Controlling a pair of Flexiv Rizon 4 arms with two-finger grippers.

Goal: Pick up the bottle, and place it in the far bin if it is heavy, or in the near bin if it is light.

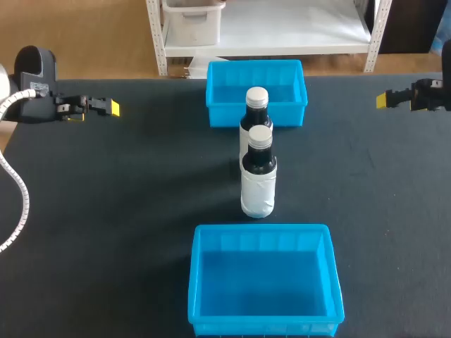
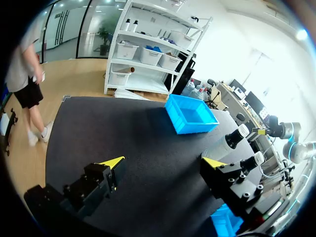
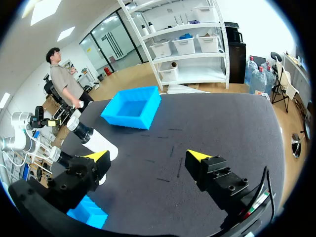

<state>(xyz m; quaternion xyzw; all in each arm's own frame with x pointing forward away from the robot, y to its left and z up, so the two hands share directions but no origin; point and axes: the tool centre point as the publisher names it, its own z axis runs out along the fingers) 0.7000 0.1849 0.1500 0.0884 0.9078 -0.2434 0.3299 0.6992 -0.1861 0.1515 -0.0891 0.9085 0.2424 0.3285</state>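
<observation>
Two dark bottles with white caps and white labels stand upright in a row at the table's middle. The far bottle [image 1: 256, 113] [image 2: 231, 141] [image 3: 94, 139] is just in front of the far blue bin [image 1: 256, 98] [image 2: 190, 116] [image 3: 131, 109]. The near bottle [image 1: 258, 184] [image 2: 253, 161] [image 3: 60, 157] stands behind the near blue bin [image 1: 264, 243] [image 2: 224, 219] [image 3: 86, 211]. My left gripper [image 1: 107, 108] [image 2: 163, 163] hovers open at the far left. My right gripper [image 1: 386, 100] [image 3: 147, 156] hovers open at the far right. Both are well away from the bottles and hold nothing.
The black tabletop [image 1: 141, 211] stretches bare on both sides of the bottles and bins. Both bins hold nothing.
</observation>
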